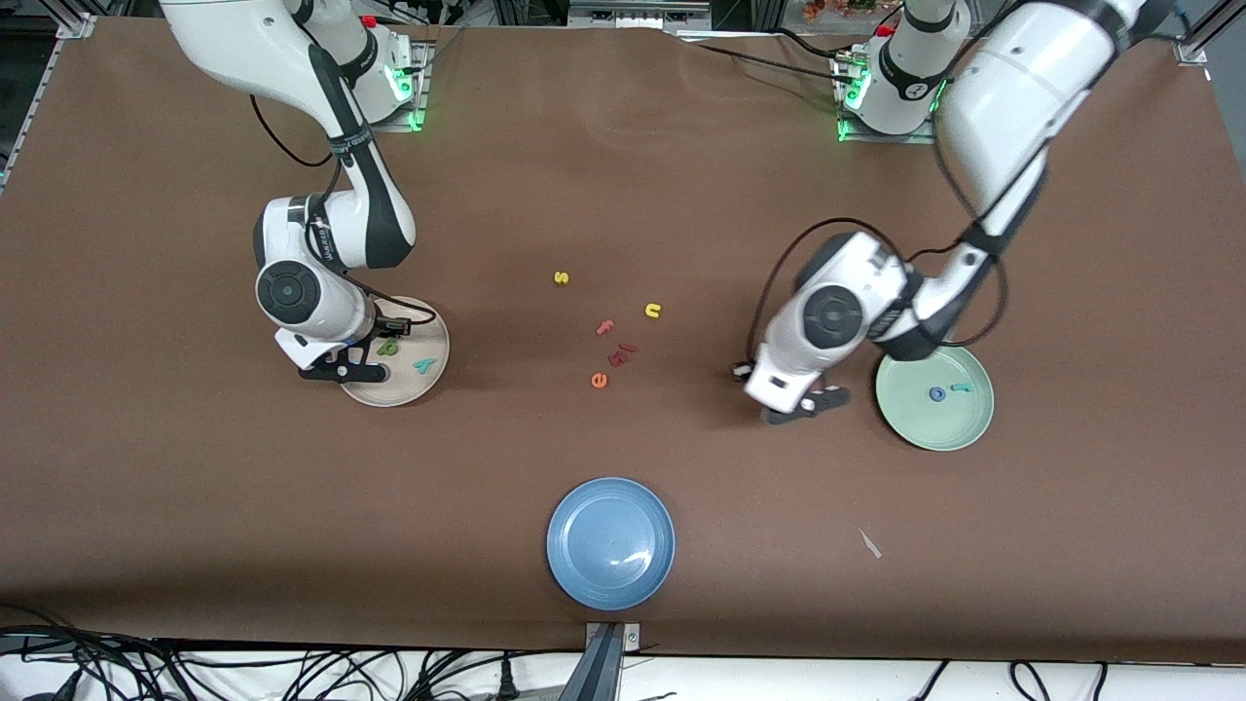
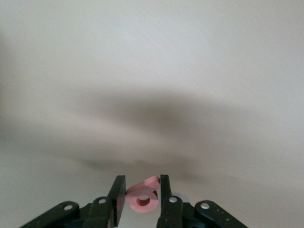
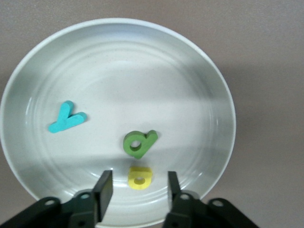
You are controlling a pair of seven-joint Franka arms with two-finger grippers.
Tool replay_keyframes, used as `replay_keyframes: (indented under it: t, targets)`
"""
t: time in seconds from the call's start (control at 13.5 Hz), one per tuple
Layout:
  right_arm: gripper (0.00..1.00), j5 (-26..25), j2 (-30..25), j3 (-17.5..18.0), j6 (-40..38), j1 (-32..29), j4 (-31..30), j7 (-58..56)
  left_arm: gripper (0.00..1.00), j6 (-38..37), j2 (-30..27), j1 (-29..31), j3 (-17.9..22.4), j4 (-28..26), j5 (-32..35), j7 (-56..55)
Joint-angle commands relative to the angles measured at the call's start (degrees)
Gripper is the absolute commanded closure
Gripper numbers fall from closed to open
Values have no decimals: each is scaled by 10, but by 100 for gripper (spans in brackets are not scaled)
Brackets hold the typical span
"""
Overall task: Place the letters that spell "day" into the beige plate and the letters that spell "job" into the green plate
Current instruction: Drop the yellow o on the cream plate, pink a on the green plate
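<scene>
From the front I cannot see the pink "b" [image 2: 144, 197]; only the left wrist view shows it, clamped in the left pincer [image 1: 806, 404], which hangs over bare desk [image 1: 623, 146] just beside the green plate [image 1: 959, 428]. That plate carries the blue "o" [image 1: 936, 394] and teal "j" [image 1: 962, 387].

The right pincer [image 1: 343, 370] stands released over the beige plate's [image 1: 428, 385] rim. The yellow "a" [image 3: 140, 177] lies between its fingers, hidden from the front. The green "d" [image 3: 139, 143] and teal "y" [image 3: 66, 118] lie in the plate too.
</scene>
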Motion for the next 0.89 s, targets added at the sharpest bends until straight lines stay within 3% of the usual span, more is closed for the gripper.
replay_keyframes:
  t: [0.0, 0.3, 0.52, 0.59, 0.67, 0.74, 0.81]
  targets:
    - [0, 8, -27, -1, -66, 2, 36, -2, 84, -49, -28, 101, -25, -15, 10, 100]
    - [0, 3, -31, -19, -206, 2, 169, -21, 84, -57, -15, 200, -25, -18, 16, 242]
    - [0, 4, -25, -37, -274, -2, 261, -75, 83, -36, 15, 229, -18, -15, 21, 292]
    - [0, 8, -27, -50, -275, -2, 278, -74, 73, -25, 17, 230, -17, -15, 21, 294]
    - [0, 9, -29, -63, -275, -1, 299, -74, 39, -23, 21, 230, -17, -15, 21, 294]
    - [0, 10, -31, -68, -274, -1, 323, -78, 14, -23, 20, 230, -17, -13, 21, 294]
    - [0, 9, -50, -65, -280, -9, 331, -79, 11, -24, 16, 230, -18, -13, 21, 294]
